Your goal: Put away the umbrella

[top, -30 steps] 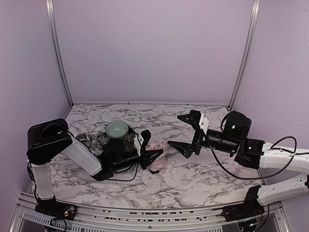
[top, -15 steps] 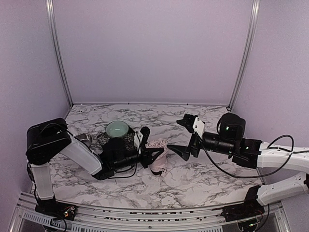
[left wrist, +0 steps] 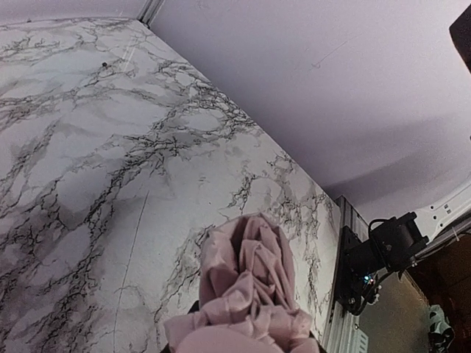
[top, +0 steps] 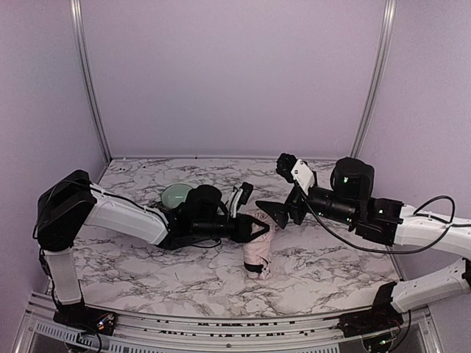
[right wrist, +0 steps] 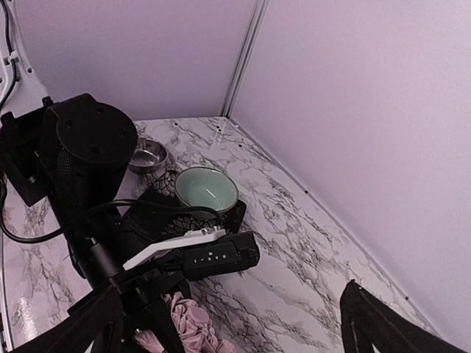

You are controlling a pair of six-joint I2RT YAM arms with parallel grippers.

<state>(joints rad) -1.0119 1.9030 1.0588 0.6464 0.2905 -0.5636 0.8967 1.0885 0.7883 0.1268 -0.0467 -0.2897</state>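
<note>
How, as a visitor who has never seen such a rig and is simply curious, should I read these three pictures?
Two robot arms, the left arm and the right arm, are bolted at the near edge of a marble table. One picture looks down from above and behind them. The other two come from small cameras on each wrist. The left end effector is at the top of a bunched pale pink umbrella on the table. I cannot tell whether it grips the fabric, though its wrist camera sees pink folds right up close. The right end effector hangs open just beside it. The right wrist view also shows a green bowl on a dark patterned mat and a small metal bowl beside it.
</note>
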